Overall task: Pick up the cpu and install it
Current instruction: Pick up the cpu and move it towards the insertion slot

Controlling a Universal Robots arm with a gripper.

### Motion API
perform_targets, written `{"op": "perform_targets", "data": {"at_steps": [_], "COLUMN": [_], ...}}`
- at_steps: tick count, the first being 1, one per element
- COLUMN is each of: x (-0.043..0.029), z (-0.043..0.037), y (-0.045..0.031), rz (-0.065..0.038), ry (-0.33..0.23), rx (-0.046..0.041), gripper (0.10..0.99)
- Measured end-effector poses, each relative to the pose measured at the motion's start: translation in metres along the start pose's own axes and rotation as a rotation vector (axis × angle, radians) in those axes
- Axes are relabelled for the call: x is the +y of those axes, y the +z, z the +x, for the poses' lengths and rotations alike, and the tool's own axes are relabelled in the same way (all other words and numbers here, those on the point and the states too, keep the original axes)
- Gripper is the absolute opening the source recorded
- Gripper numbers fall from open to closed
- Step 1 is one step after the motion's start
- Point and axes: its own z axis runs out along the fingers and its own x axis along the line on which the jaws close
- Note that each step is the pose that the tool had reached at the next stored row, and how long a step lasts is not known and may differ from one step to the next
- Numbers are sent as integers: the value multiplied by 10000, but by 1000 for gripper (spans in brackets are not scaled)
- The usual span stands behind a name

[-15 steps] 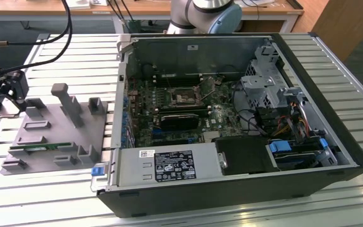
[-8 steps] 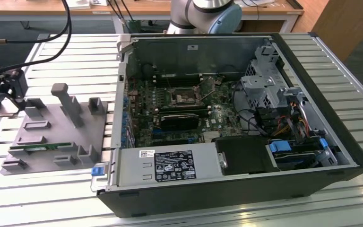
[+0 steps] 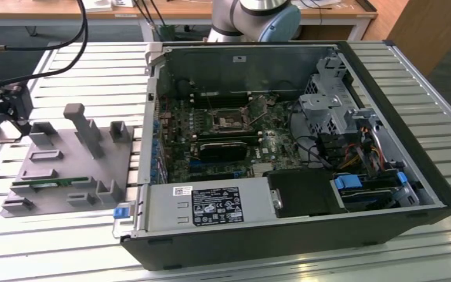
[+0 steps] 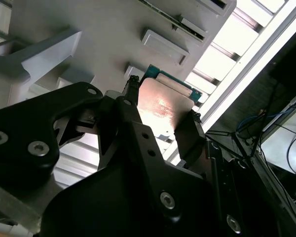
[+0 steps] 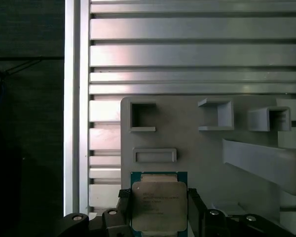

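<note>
While the gripper clamps the cpu by two opposite edges, hold the chip level and the grip even, since a tilt would likely let it slip. The cpu is at the edge of the grey fixture tray — raised, not resting. Count: one cpu, one gripper, one tray, one memory stick and — farthest — one open computer case.
</note>
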Motion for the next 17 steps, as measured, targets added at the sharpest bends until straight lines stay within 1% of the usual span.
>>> {"op": "perform_targets", "data": {"at_steps": [4,7,11,17], "x": [3,6,12,21], "z": [1,1,3,5], "y": [-64,-132,-260,-478], "rz": [0,0,-1,0], "ry": [0,0,0,1], "rx": [0,1,-1,0], "gripper": [541,541,541,541]}}
